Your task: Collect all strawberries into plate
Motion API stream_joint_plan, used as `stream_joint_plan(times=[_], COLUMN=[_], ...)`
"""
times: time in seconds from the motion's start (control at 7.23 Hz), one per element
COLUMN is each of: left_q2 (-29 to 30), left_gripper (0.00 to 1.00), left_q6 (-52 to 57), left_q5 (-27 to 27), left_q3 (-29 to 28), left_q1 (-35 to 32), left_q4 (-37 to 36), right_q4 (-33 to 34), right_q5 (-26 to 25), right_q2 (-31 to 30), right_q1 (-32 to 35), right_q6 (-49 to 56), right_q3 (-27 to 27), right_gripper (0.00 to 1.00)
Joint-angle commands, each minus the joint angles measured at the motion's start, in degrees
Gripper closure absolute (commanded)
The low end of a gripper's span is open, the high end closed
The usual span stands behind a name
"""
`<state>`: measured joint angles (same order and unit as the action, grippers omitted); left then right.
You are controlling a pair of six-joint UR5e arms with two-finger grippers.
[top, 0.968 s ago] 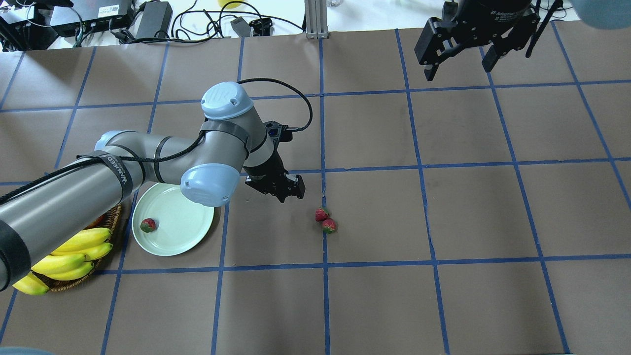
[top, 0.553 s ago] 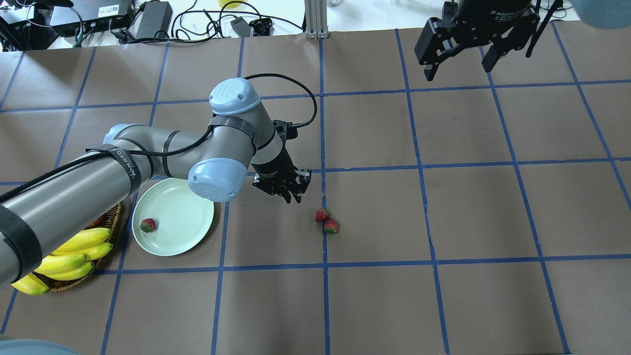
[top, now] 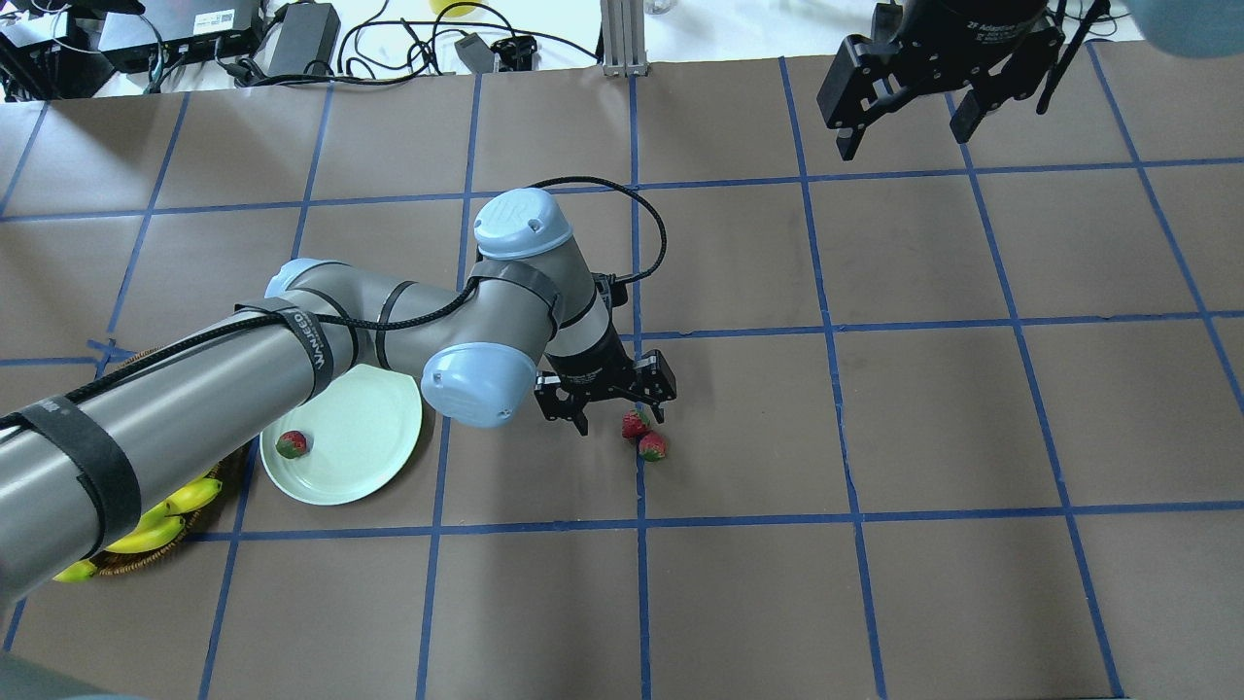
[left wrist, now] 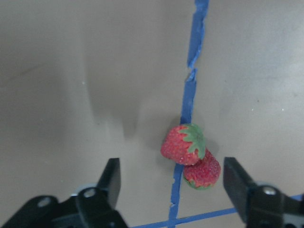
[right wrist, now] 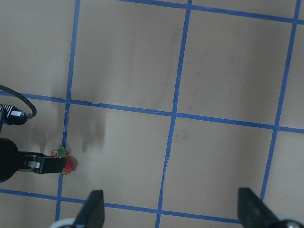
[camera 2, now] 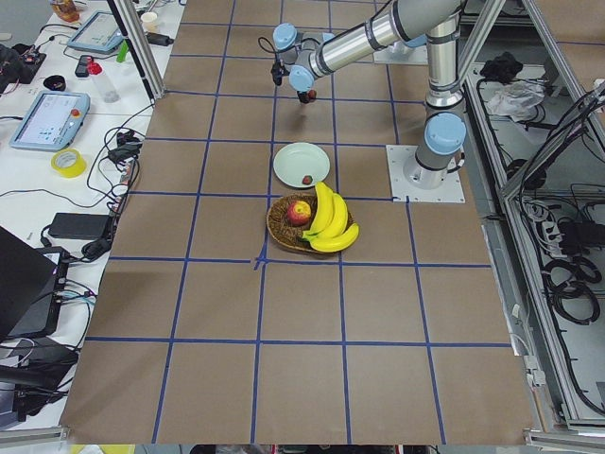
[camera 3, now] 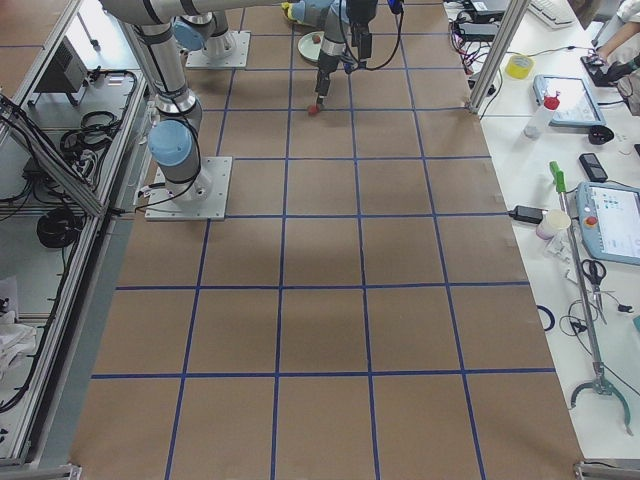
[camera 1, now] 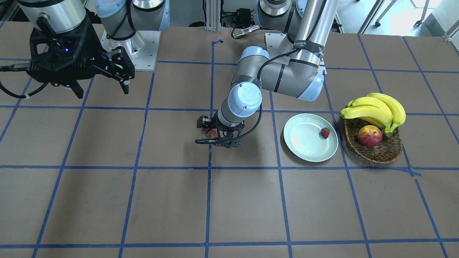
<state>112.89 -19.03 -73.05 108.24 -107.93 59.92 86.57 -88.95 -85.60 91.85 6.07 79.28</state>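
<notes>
**Reference item.** The round, shallow, pale mint-green plate point(top: 362, 413) lies flat on the brown paper-covered table point(top: 972, 437), which is marked with a grid of blue tape lines point(top: 739, 515). All positions below are given relative to the plate.

**Task items.**
- One small red strawberry with a green cap point(top: 291, 444) lies inside the plate. It sits close to the rim on the side facing the brown woven wicker basket point(camera 1: 380, 153).
- Two more red strawberries point(left wrist: 183, 145) point(left wrist: 203, 173) lie on the table, well apart from the plate and on the side away from the basket.
- These two berries touch each other and sit on a blue tape line.

**Left gripper.**
- The black two-finger left gripper point(top: 622, 424) points down at the two loose berries, on the side of the plate away from the basket.
- Its fingers point(left wrist: 111, 175) are spread wide.
- In the left wrist view both berries lie in the gap between the fingers and touch neither one.
- Nothing is held.

**Right gripper.**
- The black right gripper point(top: 904, 138) hangs above the table, well beyond the loose berries as seen from the plate.
- Its fingers are spread and hold nothing.

**Other items.**
- The basket stands just beside the plate.
- It holds a bunch of yellow bananas point(camera 1: 376, 107) and a red-yellow apple point(camera 1: 369, 136).
</notes>
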Motion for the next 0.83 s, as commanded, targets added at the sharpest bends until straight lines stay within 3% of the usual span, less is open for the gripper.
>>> stream_joint_plan(times=[0.0,0.41,0.55,0.69], left_q2=[1.5,3.0,3.0,3.0], left_gripper=[0.09,0.22,0.32,0.51], left_q6=[-9.3,-12.8,-13.5,-13.8], left_q5=[0.2,2.1,2.2,2.2], left_q3=[0.1,-0.1,0.1,0.2], left_q1=[-0.2,-0.2,-0.2,-0.2], left_q4=[-0.8,-3.2,-3.1,-3.0], right_q4=[0.0,0.0,0.0,0.0], right_q5=[0.0,0.0,0.0,0.0], right_q2=[0.0,0.0,0.0,0.0], right_q1=[0.0,0.0,0.0,0.0], right_q6=[0.1,0.0,0.0,0.0], right_q3=[0.0,0.0,0.0,0.0], right_gripper=[0.0,0.0,0.0,0.0])
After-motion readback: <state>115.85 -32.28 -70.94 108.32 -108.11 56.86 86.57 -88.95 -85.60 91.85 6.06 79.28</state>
